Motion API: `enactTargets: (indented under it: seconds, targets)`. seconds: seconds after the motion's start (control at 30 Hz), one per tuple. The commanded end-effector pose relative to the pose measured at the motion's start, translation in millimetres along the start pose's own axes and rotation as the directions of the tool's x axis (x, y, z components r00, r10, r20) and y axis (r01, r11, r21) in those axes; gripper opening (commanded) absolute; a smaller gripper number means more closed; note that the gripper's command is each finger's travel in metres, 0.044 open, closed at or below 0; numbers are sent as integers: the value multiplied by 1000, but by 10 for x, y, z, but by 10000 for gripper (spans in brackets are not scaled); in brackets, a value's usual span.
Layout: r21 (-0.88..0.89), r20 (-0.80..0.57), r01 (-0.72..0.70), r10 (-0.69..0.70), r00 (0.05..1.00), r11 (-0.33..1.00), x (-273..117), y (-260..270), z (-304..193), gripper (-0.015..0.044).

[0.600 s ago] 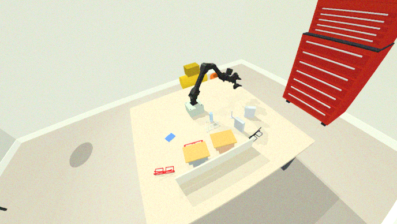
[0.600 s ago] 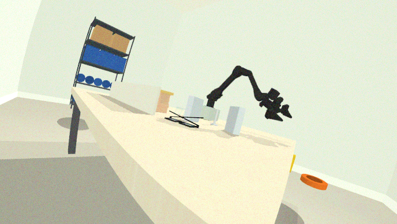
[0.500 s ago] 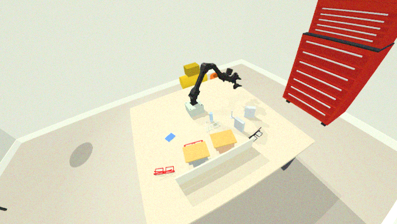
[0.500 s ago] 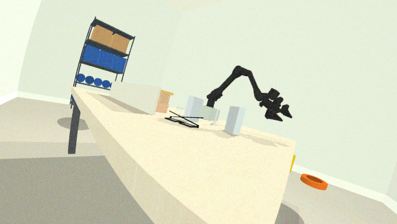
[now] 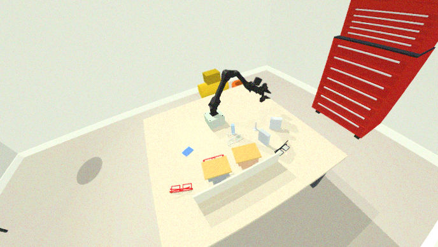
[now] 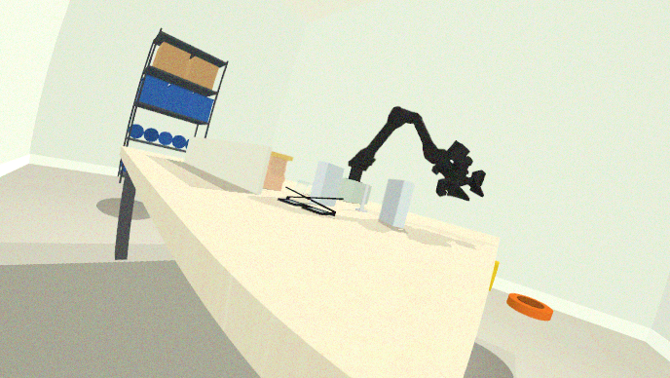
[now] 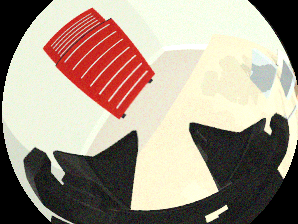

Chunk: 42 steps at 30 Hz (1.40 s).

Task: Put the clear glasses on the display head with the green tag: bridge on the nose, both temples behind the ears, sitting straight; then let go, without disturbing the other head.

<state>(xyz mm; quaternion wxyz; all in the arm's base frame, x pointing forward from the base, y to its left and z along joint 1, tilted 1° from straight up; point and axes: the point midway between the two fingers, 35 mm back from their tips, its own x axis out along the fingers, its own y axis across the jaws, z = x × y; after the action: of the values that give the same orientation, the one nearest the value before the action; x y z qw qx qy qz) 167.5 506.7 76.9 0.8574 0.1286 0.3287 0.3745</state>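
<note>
The clear glasses [image 5: 235, 140] lie on the table near the arm's base, beside a small light-blue bottle. Two display heads stand behind a pale upright panel: one orange-topped head [image 5: 216, 167] has a red frame at its back edge, the other orange-topped head [image 5: 246, 153] [image 6: 276, 174] has a pinkish body. No green tag can be made out, so I cannot tell which head bears it. My gripper [image 5: 270, 95] [image 6: 476, 197] [image 7: 163, 128] is open and empty, high above the table's far side, away from the glasses and both heads.
Two pale blocks [image 5: 263, 137] [image 5: 275, 123] [image 6: 396, 204] stand on the table, with a thin stand [image 5: 255, 125] between them. Black glasses [image 5: 282, 148] [image 6: 318, 209] lie near the panel [image 5: 237, 178] [image 6: 229, 163]. Red glasses [image 5: 181, 190] and a blue card [image 5: 188, 151] lie on the left.
</note>
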Motion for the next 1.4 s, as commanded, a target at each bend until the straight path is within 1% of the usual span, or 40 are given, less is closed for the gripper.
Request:
enactTargets:
  seconds: [0.0,0.2,0.37,0.53,0.73,0.87,0.97,1.07,1.2,1.27,1.37]
  targets:
    - [105,-5,117,-117,993,988,13,-599,420,200]
    - [266,-64,304,-298,953,915,-99,-1510,781,200]
    - [407,-131,441,-426,895,800,-339,-2247,969,200]
    - [550,-216,552,-532,819,627,-713,-2956,1052,200]
    - [692,-354,639,-613,706,336,-1280,-3731,995,200]
    - [753,-461,651,-628,627,97,-1736,-4164,874,200]
    - [772,-545,628,-613,572,-101,-2116,-4425,741,200]
    - [759,-629,573,-574,524,-308,-2515,-4638,590,200]
    - [687,-725,458,-490,485,-564,-3039,-4799,362,200]
    - [666,-740,431,-470,481,-609,-3138,-4815,315,200]
    - [665,-741,430,-469,481,-611,-3138,-4831,327,200]
